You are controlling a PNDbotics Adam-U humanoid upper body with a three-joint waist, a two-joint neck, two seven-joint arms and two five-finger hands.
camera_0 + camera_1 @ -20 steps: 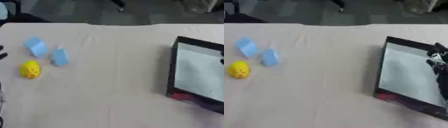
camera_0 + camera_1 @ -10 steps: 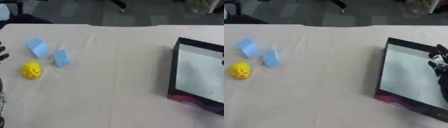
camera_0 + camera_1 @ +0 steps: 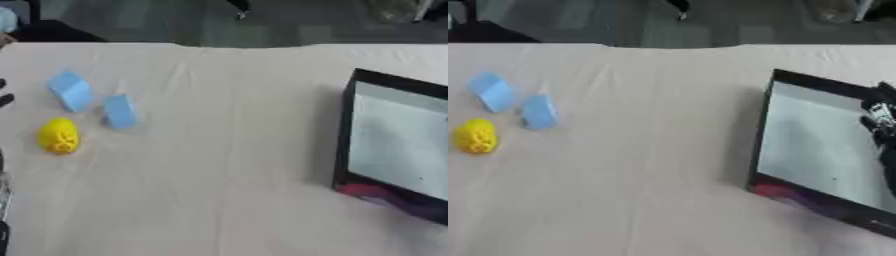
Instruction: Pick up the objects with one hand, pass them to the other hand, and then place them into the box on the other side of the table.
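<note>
Yellow bumpy ball (image 3: 59, 136), 2 blue blocks (image 3: 118, 111).

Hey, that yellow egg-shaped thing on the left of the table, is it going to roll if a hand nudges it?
Probably. The yellow thing looks rounded and egg-shaped, so a nudge would likely make it wobble or roll unevenly. Its surface seems patterned or bumpy, which may help the fingers hold it. The cloth-like tabletop should slow any rolling.

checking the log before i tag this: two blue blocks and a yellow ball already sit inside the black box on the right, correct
Not inside. The two blue blocks and the yellow ball lie on the cloth at the table's left, far from the black box on the right, as the left eye view shows.
</note>
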